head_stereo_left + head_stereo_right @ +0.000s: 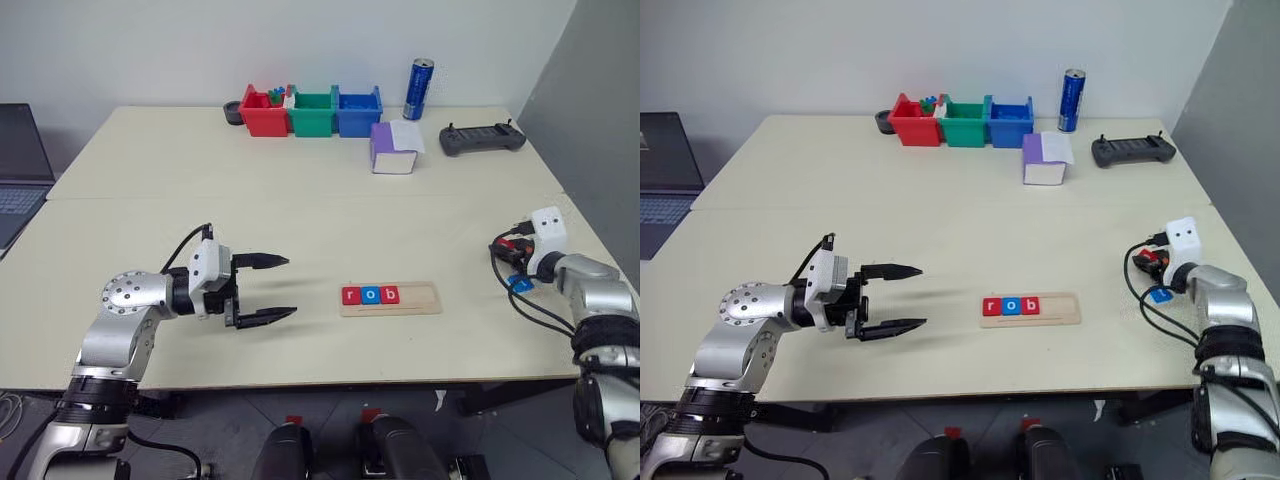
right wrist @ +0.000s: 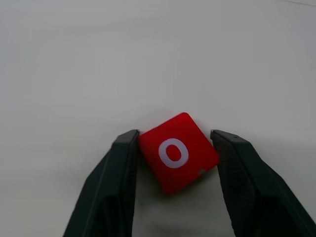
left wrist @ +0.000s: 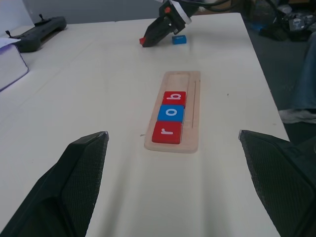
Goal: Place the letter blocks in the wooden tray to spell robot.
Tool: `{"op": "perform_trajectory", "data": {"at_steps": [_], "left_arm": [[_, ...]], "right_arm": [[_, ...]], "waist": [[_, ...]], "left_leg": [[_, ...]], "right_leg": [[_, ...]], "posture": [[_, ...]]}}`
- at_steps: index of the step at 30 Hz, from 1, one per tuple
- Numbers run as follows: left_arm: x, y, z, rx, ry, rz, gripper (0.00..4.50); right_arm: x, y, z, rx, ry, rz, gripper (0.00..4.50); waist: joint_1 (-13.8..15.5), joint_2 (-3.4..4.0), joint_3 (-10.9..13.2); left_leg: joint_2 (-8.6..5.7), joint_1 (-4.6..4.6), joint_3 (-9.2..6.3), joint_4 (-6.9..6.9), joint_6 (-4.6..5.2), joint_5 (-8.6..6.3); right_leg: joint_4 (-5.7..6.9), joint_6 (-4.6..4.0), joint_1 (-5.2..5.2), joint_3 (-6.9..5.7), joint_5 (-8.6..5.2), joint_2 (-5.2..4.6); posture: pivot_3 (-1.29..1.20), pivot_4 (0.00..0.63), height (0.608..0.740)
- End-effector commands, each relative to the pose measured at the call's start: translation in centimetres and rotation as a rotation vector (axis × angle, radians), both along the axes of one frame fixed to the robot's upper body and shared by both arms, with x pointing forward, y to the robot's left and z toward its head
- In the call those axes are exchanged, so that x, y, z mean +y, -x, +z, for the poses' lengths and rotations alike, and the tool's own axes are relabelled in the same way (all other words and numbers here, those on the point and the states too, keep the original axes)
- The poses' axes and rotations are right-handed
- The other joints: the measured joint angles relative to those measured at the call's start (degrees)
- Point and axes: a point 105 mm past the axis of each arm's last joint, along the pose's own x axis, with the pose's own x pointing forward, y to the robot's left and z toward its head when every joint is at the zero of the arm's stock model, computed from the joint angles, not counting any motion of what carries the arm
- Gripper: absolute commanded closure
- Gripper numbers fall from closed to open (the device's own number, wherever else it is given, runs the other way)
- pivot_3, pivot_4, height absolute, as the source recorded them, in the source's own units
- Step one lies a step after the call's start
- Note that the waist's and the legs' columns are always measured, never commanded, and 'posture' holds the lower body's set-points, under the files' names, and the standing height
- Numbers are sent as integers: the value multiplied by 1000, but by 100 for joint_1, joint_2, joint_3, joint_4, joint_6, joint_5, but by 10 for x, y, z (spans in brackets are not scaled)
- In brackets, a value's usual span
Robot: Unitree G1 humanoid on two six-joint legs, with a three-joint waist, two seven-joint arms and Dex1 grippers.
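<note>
Right gripper [image 2: 173, 143] pinches red square "o" tile [image 2: 177, 152] near the table's right edge.
Left gripper [image 1: 275, 290] spread; pale wooden tray [image 1: 415, 298] half unfilled.

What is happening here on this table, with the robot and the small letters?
The robot is spelling "robot" with letter blocks in the wooden tray. Three tiles already sit in it: red r, blue o and red b. The right hand has closed on a red o tile near the table's right edge, where a blue tile still lies on the table beside it. The left hand hovers open to the left of the tray.
</note>
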Motion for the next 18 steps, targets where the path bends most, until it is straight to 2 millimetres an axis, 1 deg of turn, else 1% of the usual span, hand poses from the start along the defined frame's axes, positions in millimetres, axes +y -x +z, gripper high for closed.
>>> {"op": "perform_trajectory", "data": {"at_steps": [1, 5, 9, 13, 15, 18], "left_arm": [[-4, -3, 5, -30, 1, -35, 0], [-10, -8, 4, -27, 6, -65, 0], [-16, -11, 4, -26, 12, -92, 0], [-19, -14, 5, -27, 13, -112, 0], [-21, -15, 8, -28, 12, -123, 0], [-23, -15, 11, -31, 13, -130, 0]], "right_arm": [[20, 20, 28, -42, -45, -67, 2558], [34, 43, 34, -38, -77, -175, 2558], [49, 58, 39, -48, -100, -249, 2558], [59, 70, 28, -13, -102, -334, 2558], [68, 73, 21, 7, -116, -363, 2558], [74, 75, 18, 4, -134, -423, 2558]], "waist": [[-4, 5, -1], [-4, 8, -3], [2, 8, -3], [0, 8, -3], [-4, 7, -3], [-20, 8, -3]], "left_leg": [[0, -1, 0, 0, 0, 0], [0, -3, 0, 1, 1, -1], [-1, -4, -1, 1, 2, -1], [-2, -7, -2, -1, 2, -1], [-2, -9, -2, -1, 2, -1], [-2, -8, -2, -1, 2, -1]], "right_leg": [[1, 0, -1, -1, 0, 0], [0, 1, -3, -1, 0, 0], [-2, 1, -4, -2, 0, 0], [-4, 1, -6, -3, 0, 0], [-4, 1, -8, -2, 0, 0], [-3, 1, -9, -2, 0, 0]], "posture": [[0, 150, 740], [0, 150, 740], [0, 150, 740], [0, 150, 740], [0, 150, 740], [0, 150, 740]]}}
